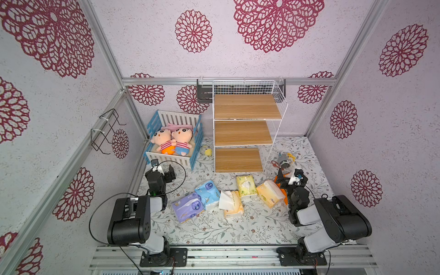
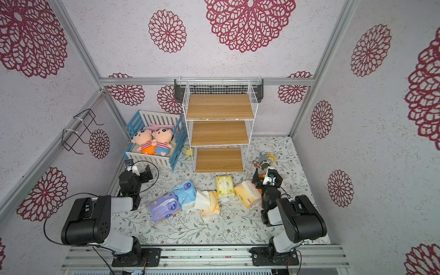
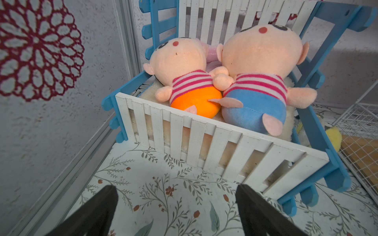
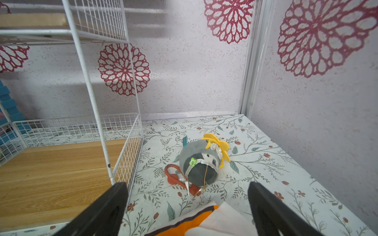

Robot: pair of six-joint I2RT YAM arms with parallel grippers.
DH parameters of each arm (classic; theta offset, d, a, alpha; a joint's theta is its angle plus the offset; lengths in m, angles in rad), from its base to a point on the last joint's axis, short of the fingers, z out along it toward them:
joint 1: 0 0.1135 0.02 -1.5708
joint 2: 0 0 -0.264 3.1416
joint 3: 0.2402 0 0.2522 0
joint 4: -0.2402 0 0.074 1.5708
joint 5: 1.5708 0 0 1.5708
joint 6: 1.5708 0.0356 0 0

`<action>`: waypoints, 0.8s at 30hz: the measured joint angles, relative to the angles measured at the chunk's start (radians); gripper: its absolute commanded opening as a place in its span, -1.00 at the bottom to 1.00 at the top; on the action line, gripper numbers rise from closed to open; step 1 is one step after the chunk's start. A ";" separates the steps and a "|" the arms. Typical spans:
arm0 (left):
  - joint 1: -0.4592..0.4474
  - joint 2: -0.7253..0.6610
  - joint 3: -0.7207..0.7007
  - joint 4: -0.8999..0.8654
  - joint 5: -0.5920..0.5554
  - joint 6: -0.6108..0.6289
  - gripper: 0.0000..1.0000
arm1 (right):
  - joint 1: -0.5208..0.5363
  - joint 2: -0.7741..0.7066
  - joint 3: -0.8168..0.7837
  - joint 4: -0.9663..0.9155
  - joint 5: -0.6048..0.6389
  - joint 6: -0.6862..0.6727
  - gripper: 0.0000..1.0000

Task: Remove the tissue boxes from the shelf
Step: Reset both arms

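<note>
Since all 3 light wooden boards (image 1: 242,133) of the white wire-grid shelf (image 1: 279,95) lie bare, you seem to have nothing left to lift out: the soft brick-shaped tissue packs (image 1: 246,187) sit on the floral-print table (image 1: 214,233) before it. Your right gripper (image 4: 187,185) is nearest, jaws wide and empty, the orange-and-white pack (image 4: 190,221) just beneath it; your left gripper (image 3: 176,187), equally wide and empty, hangs by the blue-and-white slatted crib (image 3: 225,147).

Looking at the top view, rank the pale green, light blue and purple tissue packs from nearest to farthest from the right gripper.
1. Pale green pack, in front of the shelf, nearest the right gripper.
2. Light blue pack, mid-table.
3. Purple pack, toward the robot's left.
</note>
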 measured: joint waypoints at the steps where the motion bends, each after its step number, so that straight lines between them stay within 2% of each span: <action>1: 0.000 0.000 0.000 0.000 0.000 0.000 0.94 | 0.000 0.000 0.000 0.000 0.000 0.000 0.98; 24: 0.000 0.000 0.000 -0.009 0.001 0.000 0.94 | 0.000 0.000 0.000 0.000 0.000 0.000 0.98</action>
